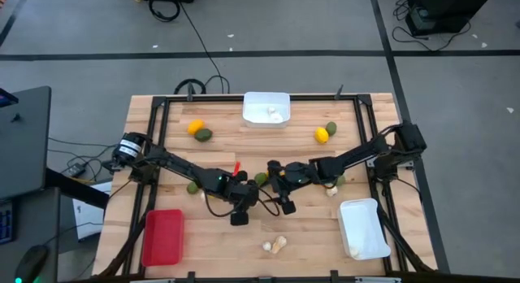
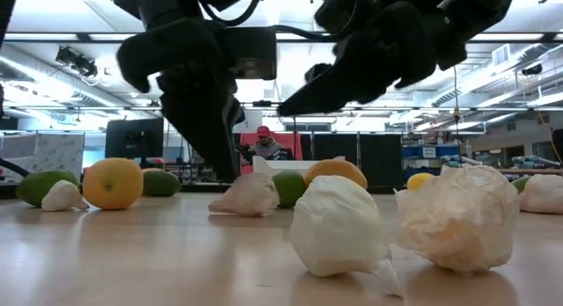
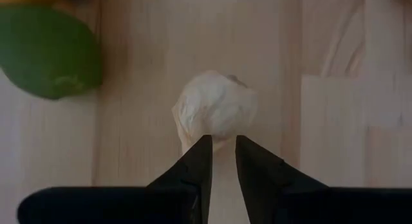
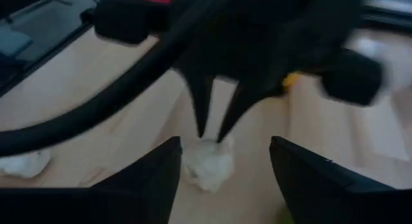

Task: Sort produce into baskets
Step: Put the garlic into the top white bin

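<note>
Both arms reach inward over the wooden counter [image 1: 162,124] and meet near its middle. The left tool [image 3: 223,161] points down at a pale mushroom piece [image 3: 214,112] lying on the counter; its two dark fingers [image 3: 197,163] stand narrowly parted, with the tips at the piece's edge, and they seem to grip it, though the hold is hard to judge. A green fruit [image 3: 48,51] lies well to one side of that piece. The right tool [image 4: 222,166] hovers just beside the same piece with fingers spread wide, gripping nothing (its wrist camera looks straight at the left tool's fingertips over the piece).

From above, the piece is hidden under the two tools; that view shows instead the red basket [image 1: 162,237] at the counter's near left corner, one white basket [image 1: 362,228] at the near right, and another white basket [image 1: 266,106] at the far edge holding pale pieces.
</note>
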{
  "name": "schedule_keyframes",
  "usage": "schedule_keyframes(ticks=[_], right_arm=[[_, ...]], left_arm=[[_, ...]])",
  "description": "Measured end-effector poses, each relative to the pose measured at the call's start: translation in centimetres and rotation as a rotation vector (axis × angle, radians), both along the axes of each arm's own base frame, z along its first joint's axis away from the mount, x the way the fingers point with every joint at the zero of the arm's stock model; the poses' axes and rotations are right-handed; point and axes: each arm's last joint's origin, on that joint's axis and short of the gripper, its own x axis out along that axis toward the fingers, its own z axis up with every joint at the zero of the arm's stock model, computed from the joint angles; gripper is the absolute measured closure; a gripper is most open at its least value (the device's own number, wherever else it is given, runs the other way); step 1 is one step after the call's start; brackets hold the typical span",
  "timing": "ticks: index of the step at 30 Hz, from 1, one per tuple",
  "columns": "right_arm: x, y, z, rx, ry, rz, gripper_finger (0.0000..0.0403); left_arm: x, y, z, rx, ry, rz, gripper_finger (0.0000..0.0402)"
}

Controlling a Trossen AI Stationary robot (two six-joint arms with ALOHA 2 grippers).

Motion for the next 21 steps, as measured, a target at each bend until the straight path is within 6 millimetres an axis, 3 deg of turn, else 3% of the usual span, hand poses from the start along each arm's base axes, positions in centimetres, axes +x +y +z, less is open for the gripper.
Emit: schedule_keyframes(ticks=[6,12,21], right_arm=[[2.2,1.0,-1.5,-0.041,0.101,-0.003,0.0112],[2.9,1.3,-1.7,-0.038,0.141,0.008,0.0109],[4.7,1.6,-3.1,-0.04,0.182,-0.007,0.0111]], left_arm=[[0.2,0.2,0.0,-0.006,-0.015,0.011,0.0328],[-0.1,0.4,0.1,0.008,0.035,0.014,0.0328],[-1.0,1.4,5.1,0.123,-0.061,0.093,0.0328]])
